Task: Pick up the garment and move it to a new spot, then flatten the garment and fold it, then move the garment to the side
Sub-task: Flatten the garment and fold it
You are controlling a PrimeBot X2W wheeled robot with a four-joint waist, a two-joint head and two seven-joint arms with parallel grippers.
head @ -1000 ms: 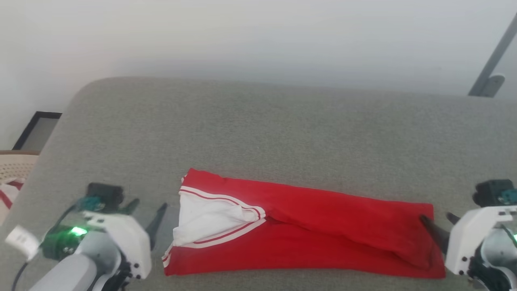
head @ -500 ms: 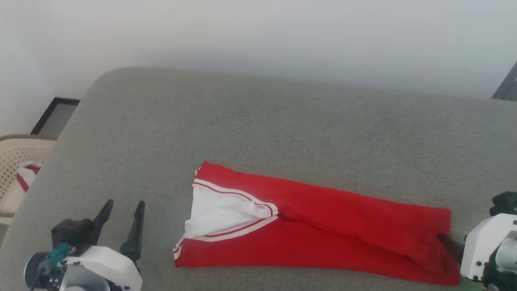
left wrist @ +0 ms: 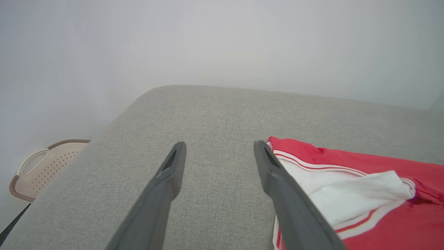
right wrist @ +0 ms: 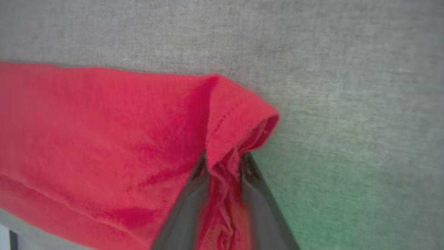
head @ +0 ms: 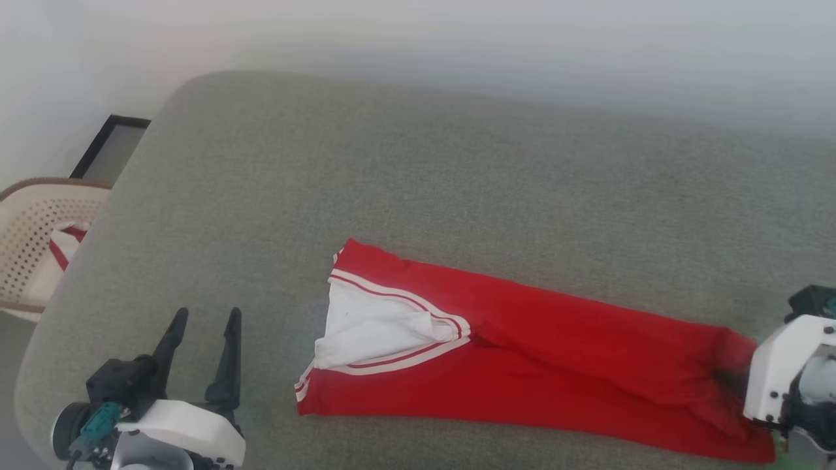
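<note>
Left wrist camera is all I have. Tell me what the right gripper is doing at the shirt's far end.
Observer: The right gripper has the bunched hem corner of the red jersey T-shirt pinched in its jaws.
Operator: Describe how the shirt lies overall.
Observer: In the head view it is folded into a long narrow strip across the grey fabric cushion.
Operator: Check inside the beige perforated basket.
Observer: A small red-and-white striped cloth lies in it.
</note>
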